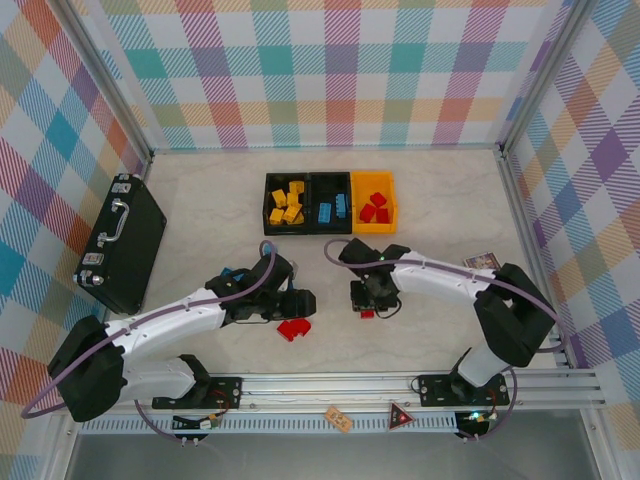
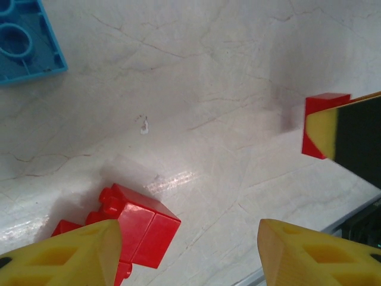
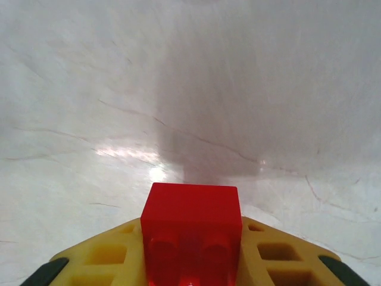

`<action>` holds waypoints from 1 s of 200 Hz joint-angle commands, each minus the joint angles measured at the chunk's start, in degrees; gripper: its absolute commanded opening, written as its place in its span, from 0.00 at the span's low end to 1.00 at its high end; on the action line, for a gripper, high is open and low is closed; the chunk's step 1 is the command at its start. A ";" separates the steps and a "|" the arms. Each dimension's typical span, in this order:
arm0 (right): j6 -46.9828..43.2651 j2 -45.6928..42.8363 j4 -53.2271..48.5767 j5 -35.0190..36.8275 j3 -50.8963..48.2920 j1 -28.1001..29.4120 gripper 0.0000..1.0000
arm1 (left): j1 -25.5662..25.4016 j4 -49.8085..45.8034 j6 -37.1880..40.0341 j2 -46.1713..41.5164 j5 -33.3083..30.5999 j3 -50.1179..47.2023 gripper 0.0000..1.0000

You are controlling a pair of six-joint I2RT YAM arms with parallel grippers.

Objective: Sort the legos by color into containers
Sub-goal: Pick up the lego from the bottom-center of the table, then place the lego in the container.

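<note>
While the right claw (image 3: 191, 262) is clenched on a red lego (image 3: 191, 205) low at the bench (image 3: 178, 89), the pick looks made. Next comes lifting it to the yellow-orange bin (image 1: 392, 205), where reds lie. The left claw (image 2: 189, 253) hangs released over a second red lego (image 2: 143, 229).

The left arm (image 1: 170, 325) and right arm (image 1: 450, 280) stretch inward, wrists bent down. The left hand (image 1: 298, 303) hangs low with jaws parted; the right hand (image 1: 370, 300) is clamped on a red lego (image 3: 191, 208).
</note>
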 commanded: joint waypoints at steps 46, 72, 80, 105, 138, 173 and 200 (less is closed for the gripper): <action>-12.00 3.89 -2.05 4.31 15.95 -9.69 0.28 | -0.87 1.60 -1.76 4.97 -6.54 7.43 0.62; -15.18 8.84 -2.13 4.15 23.14 -13.63 0.29 | -0.79 2.49 -1.81 7.56 -7.22 9.48 0.62; -15.90 10.60 -2.51 4.13 25.57 -14.69 0.29 | -0.68 2.38 -1.64 8.21 -7.39 10.15 0.62; -17.10 16.02 -2.95 4.04 32.49 -17.63 0.29 | -0.59 2.71 -1.68 9.88 -7.59 11.32 0.62; -17.48 24.36 -4.41 3.66 42.59 -20.94 0.29 | -0.49 2.99 -1.88 10.74 -7.31 11.78 0.62; -16.85 32.77 -6.08 2.18 52.96 -23.81 0.30 | -0.40 2.51 -2.12 9.67 -7.67 10.95 0.62; -16.47 38.51 -7.96 1.74 60.82 -25.23 0.30 | -0.22 1.69 -2.10 8.61 -8.30 10.17 0.62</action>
